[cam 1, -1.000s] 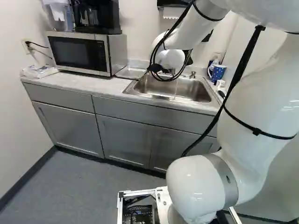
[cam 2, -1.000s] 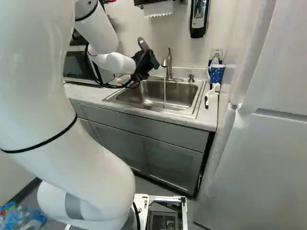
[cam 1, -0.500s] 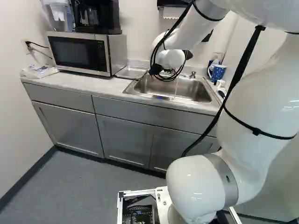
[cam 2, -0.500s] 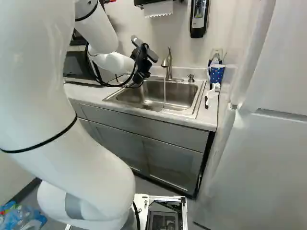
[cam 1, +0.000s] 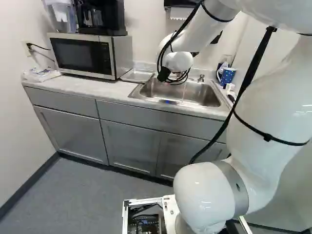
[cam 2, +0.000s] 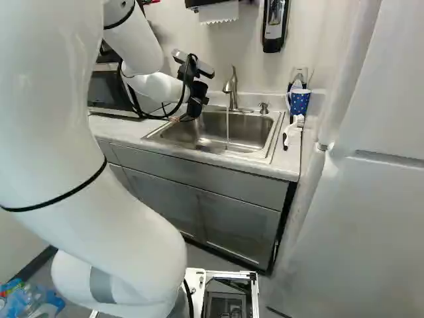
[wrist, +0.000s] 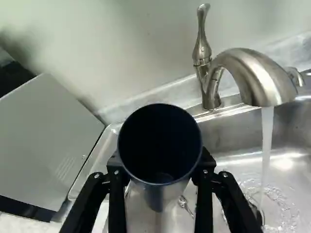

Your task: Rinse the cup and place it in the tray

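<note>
My gripper (cam 2: 191, 111) is over the left part of the sink, beside the faucet. In the wrist view, the gripper (wrist: 158, 187) is shut on the dark blue cup (wrist: 160, 182), one finger on each side, and the cup's open mouth faces the camera. Water (wrist: 266, 145) runs from the faucet (wrist: 250, 73) into the sink (cam 2: 255, 136), to one side of the cup and not touching it. A shallow tray (cam 1: 137, 75) lies on the counter between microwave and sink; the held cup partly covers it in the wrist view.
The microwave (cam 1: 83, 54) stands left of the tray, a coffee maker on top. Past the sink's other end are a blue dotted mug (cam 2: 299, 101) and a brush (cam 2: 293, 129). A soap dispenser (cam 2: 273, 25) hangs on the wall, and a white door or panel (cam 2: 361, 199) stands at the right.
The gripper has turned at the wrist and tilted over the sink's left end, shifting slightly left in the right base view. The base has not moved, and the water keeps running.
</note>
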Robot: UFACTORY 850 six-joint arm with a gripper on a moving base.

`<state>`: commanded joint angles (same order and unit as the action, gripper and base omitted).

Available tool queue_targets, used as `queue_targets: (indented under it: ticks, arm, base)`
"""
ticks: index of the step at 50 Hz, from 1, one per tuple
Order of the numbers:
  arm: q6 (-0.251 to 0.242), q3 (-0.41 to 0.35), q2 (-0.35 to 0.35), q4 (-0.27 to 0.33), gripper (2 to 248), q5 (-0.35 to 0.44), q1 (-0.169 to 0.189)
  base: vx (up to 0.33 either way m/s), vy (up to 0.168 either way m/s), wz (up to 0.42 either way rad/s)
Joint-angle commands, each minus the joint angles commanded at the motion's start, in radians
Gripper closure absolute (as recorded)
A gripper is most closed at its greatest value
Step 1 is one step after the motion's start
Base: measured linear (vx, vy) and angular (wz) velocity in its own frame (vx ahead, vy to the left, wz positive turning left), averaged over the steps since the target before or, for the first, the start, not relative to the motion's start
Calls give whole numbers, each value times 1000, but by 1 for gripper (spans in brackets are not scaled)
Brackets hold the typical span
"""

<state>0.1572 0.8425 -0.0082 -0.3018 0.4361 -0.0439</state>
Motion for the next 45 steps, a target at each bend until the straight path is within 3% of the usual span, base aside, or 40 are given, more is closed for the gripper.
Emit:
queue_targets:
  ticks: [41,45]
  arm:
    - [-431,0,0,0,124,0,0]
    - [-431,0,0,0,124,0,0]
  base:
    - [0,0,0]
    - [0,0,0]
